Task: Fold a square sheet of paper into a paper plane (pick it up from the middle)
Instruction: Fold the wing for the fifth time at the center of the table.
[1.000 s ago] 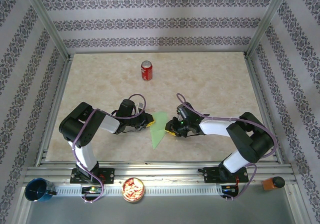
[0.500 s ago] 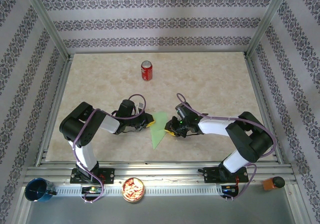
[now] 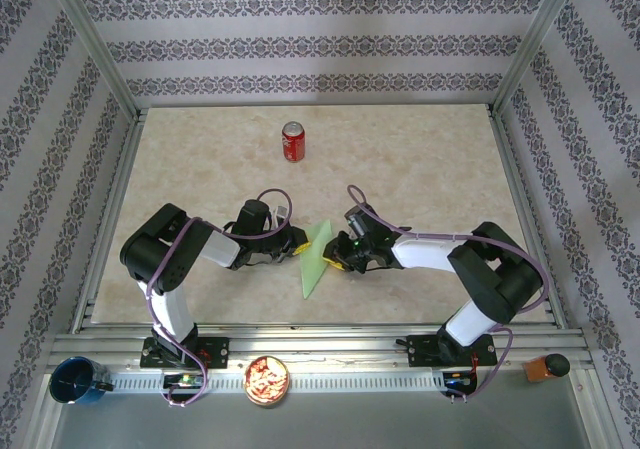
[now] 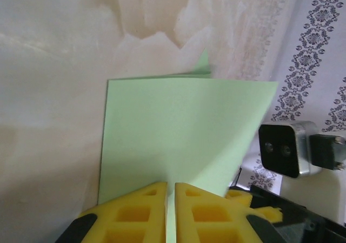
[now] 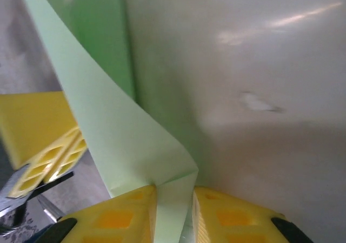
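Both tools are at the paper [image 3: 316, 259]: the left tool [image 3: 297, 250] pinching it from its left side, the right tool [image 3: 338, 262] part open around it from its right, facing each other over the middle of the tabletop [image 3: 430, 169]. From above I read the paper as a thin, matte, light-green sheet creased into a long narrow triangle, with its wide end far and its point toward the near edge.

On my left wrist feed the tool [image 4: 170, 191] has blocky yellow plastic fingers [image 4: 135, 210] with open cut-outs. They are pressed almost together, with only a sliver of green between them. Beyond them the paper [image 4: 178, 129] spreads out flat and smooth, with straight edges and a diagonal right side, and a small corner of another layer peeks out at its far edge. The tabletop under it is a glossy cream, veined like marble.

On my right wrist feed the tool [image 5: 173, 197] has its fingers [image 5: 232, 216] slightly apart, with a strip of paper [image 5: 124, 140] loose between them. From there the sheet rises off the tabletop in a soft bend, and a darker green face shows behind it. I can see one of the left tool's yellow fingers just beyond the sheet.

A red can [image 3: 292, 141] stands upright on the far side, well apart from the paper.
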You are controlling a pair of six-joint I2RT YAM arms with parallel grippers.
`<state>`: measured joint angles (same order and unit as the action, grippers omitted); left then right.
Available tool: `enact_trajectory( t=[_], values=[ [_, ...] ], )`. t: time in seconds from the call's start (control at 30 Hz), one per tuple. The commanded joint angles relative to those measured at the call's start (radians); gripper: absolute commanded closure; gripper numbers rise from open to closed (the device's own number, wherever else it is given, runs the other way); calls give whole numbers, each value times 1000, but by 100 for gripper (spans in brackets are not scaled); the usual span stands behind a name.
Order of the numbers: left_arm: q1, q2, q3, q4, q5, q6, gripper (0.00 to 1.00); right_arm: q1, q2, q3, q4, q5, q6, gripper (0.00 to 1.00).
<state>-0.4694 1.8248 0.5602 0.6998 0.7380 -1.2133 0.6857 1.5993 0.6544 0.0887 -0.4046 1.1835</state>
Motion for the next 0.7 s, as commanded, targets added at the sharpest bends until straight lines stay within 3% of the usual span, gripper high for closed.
enact_trajectory(
  t=[0.0, 0.27, 0.53, 0.67],
  values=[
    [-16, 47, -17, 15, 33, -22, 88, 8, 13, 19, 57, 16, 9, 74],
    [-15, 70, -24, 59, 39, -45, 88, -9, -23, -3, 92, 19, -15, 71],
    [-15, 71, -23, 60, 39, -44, 89, -95, -57, -10, 122, -25, -114, 63],
    [-16, 76, -26, 68, 40, -49, 89, -137, -14, -10, 223, -121, -120, 59]
  ],
)
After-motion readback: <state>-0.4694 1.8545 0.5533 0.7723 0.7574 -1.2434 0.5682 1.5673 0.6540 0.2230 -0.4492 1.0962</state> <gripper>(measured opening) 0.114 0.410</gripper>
